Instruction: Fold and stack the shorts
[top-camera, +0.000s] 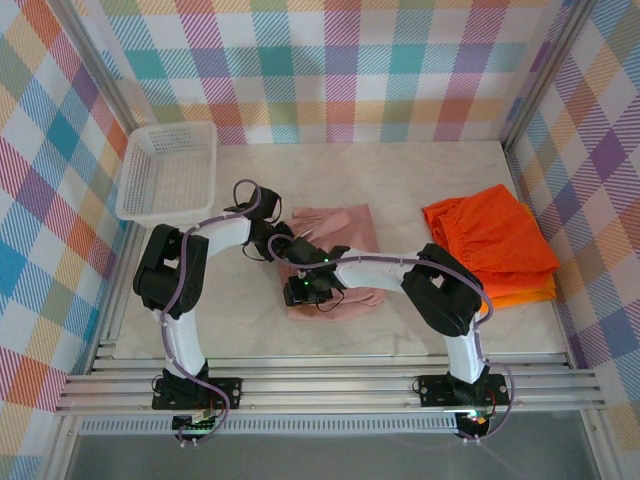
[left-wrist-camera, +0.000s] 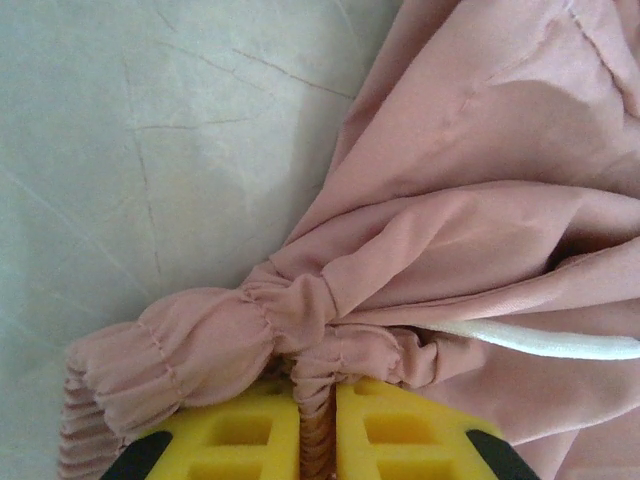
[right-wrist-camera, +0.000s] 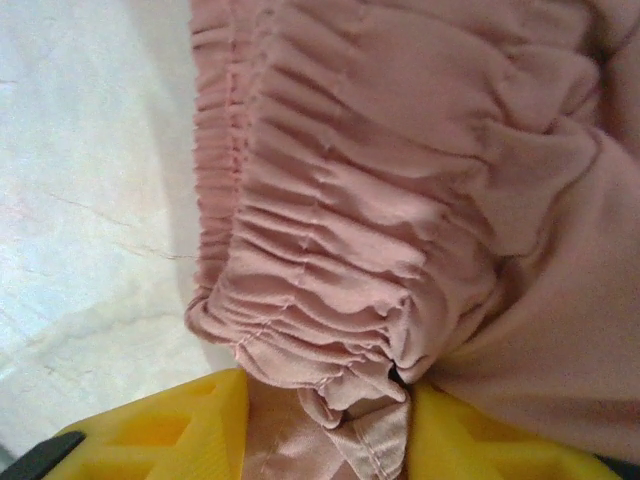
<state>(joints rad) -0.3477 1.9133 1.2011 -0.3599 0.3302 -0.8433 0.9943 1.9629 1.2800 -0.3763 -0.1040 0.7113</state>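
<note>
The dusty pink shorts (top-camera: 338, 232) lie crumpled in the middle of the table, with both arms reaching onto their left side. In the left wrist view my left gripper (left-wrist-camera: 318, 425) is shut on the gathered elastic waistband (left-wrist-camera: 200, 340), and a thin pleat of cloth is pinched between the yellow fingers (left-wrist-camera: 235, 435). My right gripper (right-wrist-camera: 325, 435) is part open around a thicker bunch of the same shorts (right-wrist-camera: 380, 200), waistband and hem filling the gap between its yellow fingers (right-wrist-camera: 170, 435). Bright orange shorts (top-camera: 492, 240) lie stacked at the right side of the table.
A white mesh basket (top-camera: 168, 172) stands at the back left corner. Plaid walls close in the table on three sides. Bare table surface (top-camera: 400, 180) shows behind the pink shorts and to the left of the waistband (left-wrist-camera: 150, 150). A white drawstring (left-wrist-camera: 540, 343) hangs out of the cloth.
</note>
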